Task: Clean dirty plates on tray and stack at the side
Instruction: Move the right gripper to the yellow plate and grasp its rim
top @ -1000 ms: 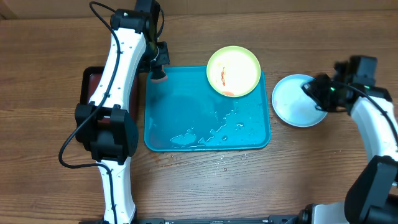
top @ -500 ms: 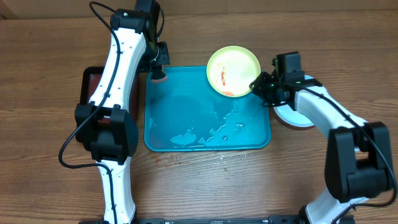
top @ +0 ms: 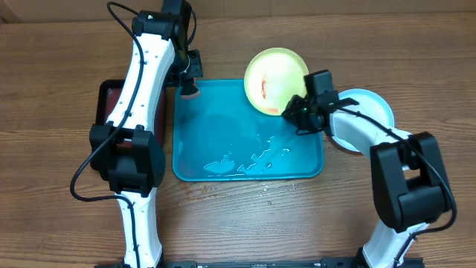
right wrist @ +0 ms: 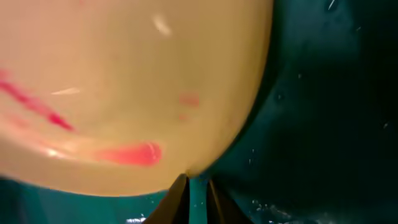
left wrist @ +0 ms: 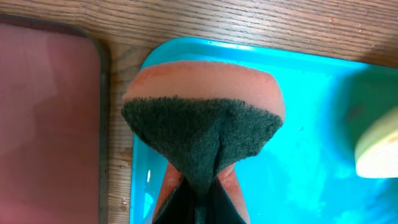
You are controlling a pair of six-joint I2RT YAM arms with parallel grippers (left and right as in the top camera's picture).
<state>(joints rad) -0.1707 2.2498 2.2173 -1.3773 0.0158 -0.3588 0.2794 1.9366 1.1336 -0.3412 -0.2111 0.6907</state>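
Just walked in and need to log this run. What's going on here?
The left hand holds a sponge at the far-left corner of the blue tray. The right hand pinches the rim of a red-smeared yellow-green plate at the tray's far-right corner. A pale plate sits on the table, right of the tray.

We see two arms built alike: the left arm [top: 141, 71] and the right arm [top: 357, 130] have glossy white links between bulky black joint housings. A thin black cable [top: 78, 173] loops beside the left one. Our fingers [left wrist: 177, 211] are black, tapering wedges.
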